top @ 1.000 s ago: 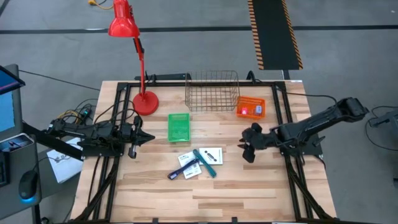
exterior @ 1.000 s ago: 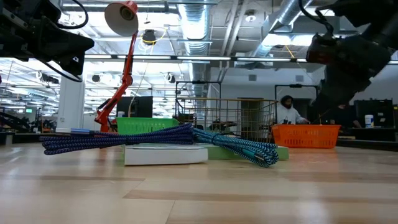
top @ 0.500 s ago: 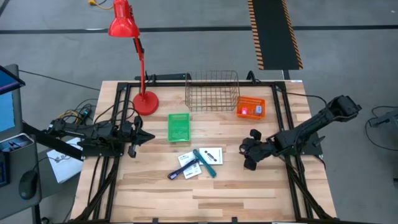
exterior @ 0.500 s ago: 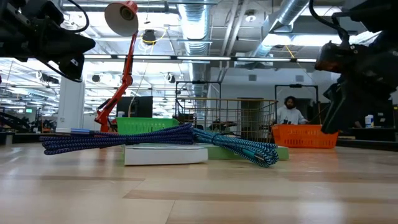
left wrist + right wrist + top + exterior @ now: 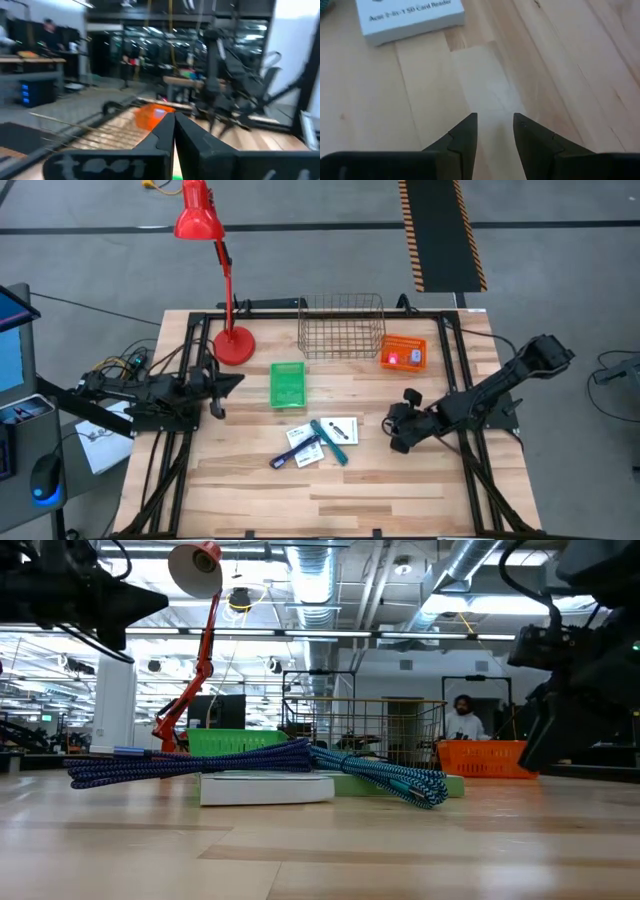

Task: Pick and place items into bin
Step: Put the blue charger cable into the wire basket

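Note:
The items lie in a small heap mid-table: a white card-reader box [image 5: 341, 428] [image 5: 410, 17], a second white card [image 5: 304, 446], a dark blue braided cord [image 5: 292, 454] [image 5: 190, 762] and a teal braided cord [image 5: 331, 441] [image 5: 392, 776] draped over them. A small pink-red object [image 5: 393, 359] sits inside the orange bin [image 5: 415, 346]. My right gripper [image 5: 393, 432] [image 5: 495, 122] hangs open just above bare wood, right of the white box. My left gripper [image 5: 236, 381] [image 5: 174, 122] is shut, in the air over the table's left side.
A wire basket [image 5: 341, 326] stands at the far edge, with the orange bin to its right. A green box [image 5: 288, 384] lies left of centre, and a red desk lamp's base [image 5: 234, 344] stands far left. Bare wood stretches along the near edge [image 5: 320, 500]. A person shows beyond the table [image 5: 463, 715].
My right gripper has moved toward the near edge and come down closer to the table, right of the white box. My left gripper has swung toward the far edge. The items have not moved.

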You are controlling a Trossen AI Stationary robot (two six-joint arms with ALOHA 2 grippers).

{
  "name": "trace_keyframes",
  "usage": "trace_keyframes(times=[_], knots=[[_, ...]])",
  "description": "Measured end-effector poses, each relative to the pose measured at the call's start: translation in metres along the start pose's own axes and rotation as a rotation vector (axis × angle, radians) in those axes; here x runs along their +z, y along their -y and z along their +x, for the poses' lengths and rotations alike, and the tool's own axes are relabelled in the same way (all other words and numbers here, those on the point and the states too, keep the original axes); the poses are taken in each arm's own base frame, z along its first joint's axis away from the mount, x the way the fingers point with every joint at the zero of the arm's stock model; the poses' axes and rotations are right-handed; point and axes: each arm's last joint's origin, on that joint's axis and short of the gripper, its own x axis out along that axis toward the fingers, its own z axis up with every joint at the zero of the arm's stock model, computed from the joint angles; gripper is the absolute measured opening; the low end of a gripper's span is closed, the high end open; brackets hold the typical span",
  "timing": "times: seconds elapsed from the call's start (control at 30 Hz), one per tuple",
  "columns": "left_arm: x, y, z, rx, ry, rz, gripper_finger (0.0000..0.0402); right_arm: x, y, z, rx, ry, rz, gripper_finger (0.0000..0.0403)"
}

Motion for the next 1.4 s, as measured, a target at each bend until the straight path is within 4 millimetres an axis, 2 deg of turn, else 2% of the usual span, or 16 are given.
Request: trace_keyframes(times=[0.23, 0.47, 0.8, 1.0, 1.3, 1.4], knots=[[0.001, 0.000, 0.000, 0.015, 0.005, -0.009, 0.0000, -0.003, 0.000, 0.007, -0.068, -0.004, 0.005, 0.0119], [0.001, 0.000, 0.000, 0.006, 0.006, -0.251, 0.0004, -0.007, 0.000, 0.012, -0.098, -0.020, -0.004, 0.0119], [-0.005, 0.011, 0.011, -0.105, -0.071, -0.447, 0.0066, -0.009, -0.002, 0.018, -0.122, -0.034, -0.011, 0.0119], [-0.011, 0.029, 0.025, -0.145, -0.180, -0.460, 0.0089, -0.012, -0.005, 0.016, -0.143, -0.006, -0.028, 0.0119], [-0.003, 0.075, 0.066, -0.189, -0.374, -0.395, 0.0092, -0.020, -0.013, 0.010, -0.130, 0.016, -0.003, 0.0119], [-0.008, 0.090, 0.077, -0.188, -0.473, -0.340, 0.0092, -0.022, -0.017, 0.008, -0.112, 0.024, 0.025, 0.0119]])
